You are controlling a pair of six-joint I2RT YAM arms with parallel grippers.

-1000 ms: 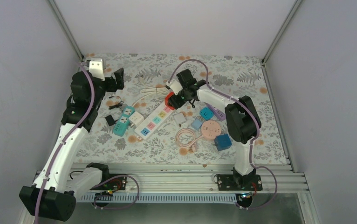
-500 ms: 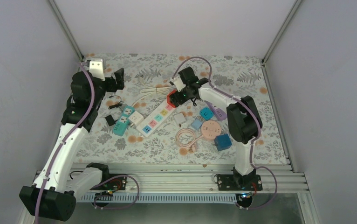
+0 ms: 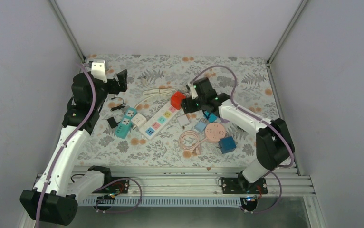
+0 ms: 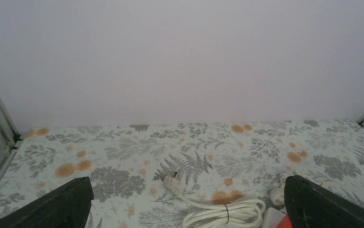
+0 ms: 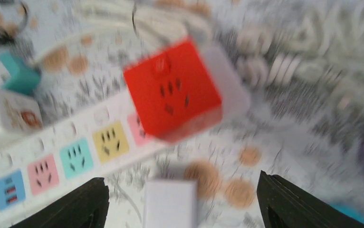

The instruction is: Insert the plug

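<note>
Right pincer [image 5: 182, 180], jaws apart; red plug [image 5: 173, 90] just ahead, untouched.

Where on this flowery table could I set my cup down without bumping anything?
Far right corner of the table, beyond the right arm; also the near strip before the pink cable. Crowded around the power strip.

The red cube-shaped plastic adapter [image 5: 173, 90] fills centre frame. The white plastic power strip [image 5: 71, 159], lower left, carries blue, pink, teal and yellow socket panels. The bench [image 4: 123, 152] shows grey ferns and orange blossoms.
</note>
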